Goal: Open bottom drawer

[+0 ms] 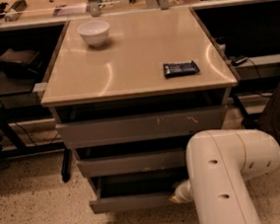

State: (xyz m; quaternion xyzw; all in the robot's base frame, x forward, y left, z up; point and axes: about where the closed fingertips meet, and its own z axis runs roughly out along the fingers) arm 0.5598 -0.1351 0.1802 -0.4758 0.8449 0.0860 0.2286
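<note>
Adjoining bottom drawer [131, 202], right end: hand [179, 194].

A white bowl [94, 32] sits at the back left of the beige tabletop [135, 60], with a dark packet [180, 68] well apart near its right edge.

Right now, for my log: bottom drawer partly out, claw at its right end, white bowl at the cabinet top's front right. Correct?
No. The camera view shows the white bowl at the back left of the cabinet top, not front right. The bottom drawer is partly out, with the claw at its right end.
</note>
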